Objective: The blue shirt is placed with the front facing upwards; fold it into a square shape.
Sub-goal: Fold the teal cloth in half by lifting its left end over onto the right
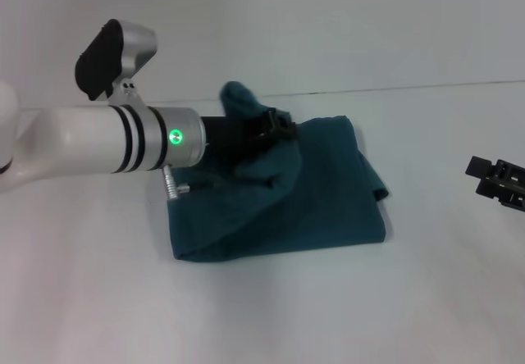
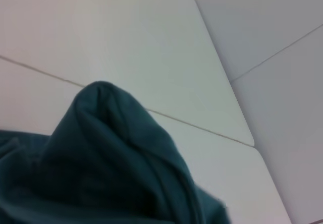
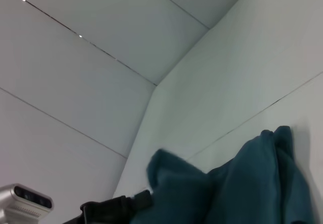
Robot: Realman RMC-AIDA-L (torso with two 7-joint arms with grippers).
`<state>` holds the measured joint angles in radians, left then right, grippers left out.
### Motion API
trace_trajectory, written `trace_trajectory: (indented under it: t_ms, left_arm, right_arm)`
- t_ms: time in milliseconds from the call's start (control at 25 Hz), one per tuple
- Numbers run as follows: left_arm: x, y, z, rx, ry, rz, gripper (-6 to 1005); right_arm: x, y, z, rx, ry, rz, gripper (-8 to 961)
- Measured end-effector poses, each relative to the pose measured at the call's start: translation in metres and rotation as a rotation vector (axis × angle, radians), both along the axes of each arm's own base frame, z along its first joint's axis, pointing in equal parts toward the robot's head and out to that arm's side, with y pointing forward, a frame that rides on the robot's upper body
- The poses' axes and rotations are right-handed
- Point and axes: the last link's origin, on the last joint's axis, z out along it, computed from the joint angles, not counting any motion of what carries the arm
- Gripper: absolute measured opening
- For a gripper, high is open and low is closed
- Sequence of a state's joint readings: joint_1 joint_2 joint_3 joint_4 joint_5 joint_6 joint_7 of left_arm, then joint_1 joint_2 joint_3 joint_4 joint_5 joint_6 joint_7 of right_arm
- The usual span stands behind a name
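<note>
1. You have the worktop (image 1: 271, 315) as a plain white surface, and the blue shirt (image 1: 328, 192) lies around its middle, a little toward the far edge, already gathered into a rough rectangle with plain teal showing and no print visible.

2. That rectangle's long axis runs side to side, from the left edge toward the right edge. By my reading it is wider than deep, so one more fold across that axis would bring it nearer a square.

3. Your left pincer (image 1: 275, 126) is over the shirt's far-middle part, reaching in from the left edge. It is pinching a flap of the cloth, which stands up in a peak above the rest and drapes back down over the pile.

4. The relation to watch: the shirt lies about equally to the left and right of that pincer and toward the near edge, and the held flap would likely have to travel rightward along the long axis.

5. Your right pincer (image 1: 498, 180) sits near the right edge, well apart from the shirt, clearly the farther of the two; it is spread.
</note>
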<state>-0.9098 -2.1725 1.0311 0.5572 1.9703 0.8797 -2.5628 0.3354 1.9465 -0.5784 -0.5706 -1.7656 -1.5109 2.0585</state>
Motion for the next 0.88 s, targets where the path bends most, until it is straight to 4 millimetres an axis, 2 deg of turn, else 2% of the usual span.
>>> trace_trajectory:
  t_ms: [40,280,640,800,880]
  left_arm:
    - [0.001,0.000,-0.001,-0.001,-0.004,-0.002,73]
    - [0.010,-0.001,-0.003,-0.002,-0.036,-0.030,233]
    - [0.018,-0.010,0.006,0.011,-0.161,-0.145,600]
    - [0.010,-0.013,0.017,0.030,-0.187,-0.148,765]
    - [-0.003,-0.016,0.029,0.053,-0.204,-0.136,850]
  right_arm:
    - [0.001,-0.001,0.000,0.000,0.000,-0.002,925]
    - [0.003,-0.003,-0.002,-0.014,-0.009,-0.010,925]
    - [0.003,-0.004,-0.004,-0.019,-0.010,-0.011,925]
    - [0.003,-0.004,-0.004,-0.022,-0.013,-0.007,924]
    - [0.001,-0.002,-0.002,-0.029,-0.020,0.003,924]
